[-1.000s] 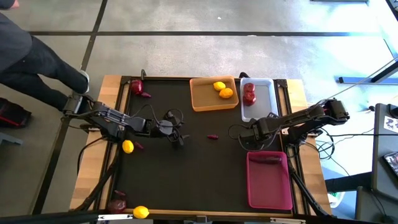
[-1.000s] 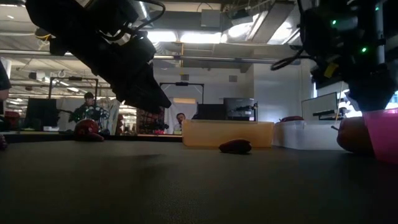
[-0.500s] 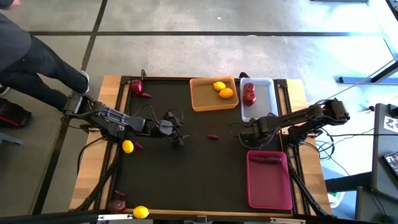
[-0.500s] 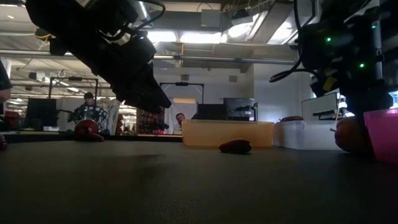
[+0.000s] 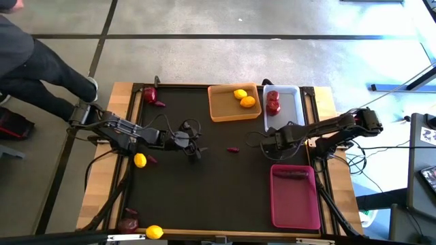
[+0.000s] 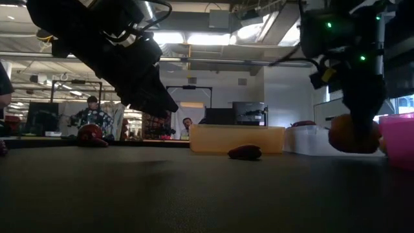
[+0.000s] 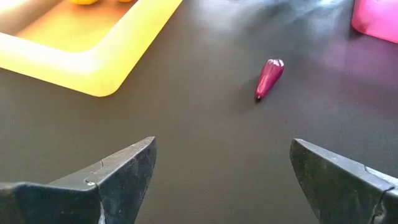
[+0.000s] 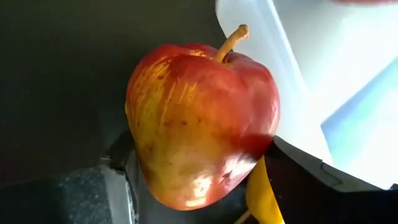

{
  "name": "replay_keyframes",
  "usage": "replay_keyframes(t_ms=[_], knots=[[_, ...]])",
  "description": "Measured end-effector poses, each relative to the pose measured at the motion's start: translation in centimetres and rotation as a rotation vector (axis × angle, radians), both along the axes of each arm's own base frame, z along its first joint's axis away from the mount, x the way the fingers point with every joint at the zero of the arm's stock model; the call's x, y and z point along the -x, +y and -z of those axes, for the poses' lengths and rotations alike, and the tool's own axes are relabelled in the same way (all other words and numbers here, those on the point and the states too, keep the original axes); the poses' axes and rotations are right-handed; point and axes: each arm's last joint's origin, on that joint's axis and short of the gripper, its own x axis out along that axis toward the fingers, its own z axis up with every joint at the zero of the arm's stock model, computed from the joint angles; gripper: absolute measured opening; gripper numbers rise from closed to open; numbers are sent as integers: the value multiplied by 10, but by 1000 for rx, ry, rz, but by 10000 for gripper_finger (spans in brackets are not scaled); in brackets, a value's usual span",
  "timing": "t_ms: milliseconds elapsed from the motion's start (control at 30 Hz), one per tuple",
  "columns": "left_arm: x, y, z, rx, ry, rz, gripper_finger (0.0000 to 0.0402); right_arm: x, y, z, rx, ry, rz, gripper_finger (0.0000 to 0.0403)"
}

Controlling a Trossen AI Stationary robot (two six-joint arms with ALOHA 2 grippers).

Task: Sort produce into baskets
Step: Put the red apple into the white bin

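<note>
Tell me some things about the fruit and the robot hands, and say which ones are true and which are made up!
1. The right gripper holds a red apple. True.
2. The orange basket has two red apples in it. False: it holds a lemon and an orange-tinted citrus.
3. The left gripper is open and holds nothing. True.
4. The small purple piece lies inside the pink basket. False: it lies on the black mat, between the two arms.
5. The white basket is empty. False: there are red apples in it.
</note>
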Motion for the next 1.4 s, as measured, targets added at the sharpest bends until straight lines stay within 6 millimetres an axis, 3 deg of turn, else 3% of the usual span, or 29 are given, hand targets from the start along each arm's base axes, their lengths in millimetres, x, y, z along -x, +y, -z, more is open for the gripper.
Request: replay_keyframes(t_ms=[233,567,900,1133,1400], knots=[[0,0,0,0,0,0,363,-17,2,-3,-12,-152,-45,229],[0,0,0,0,0,0,363,-49,5,8,-21,-522,-149,229],[-2,0,-3,5,-40,-1,363,-63,2,26,140,-799,-224,229],[-2,0,-3,6,-39,-2,363,-74,-2,38,290,-851,-239,230],[-2,0,-3,6,-36,-2,363,-89,-8,70,339,-858,-201,230]])
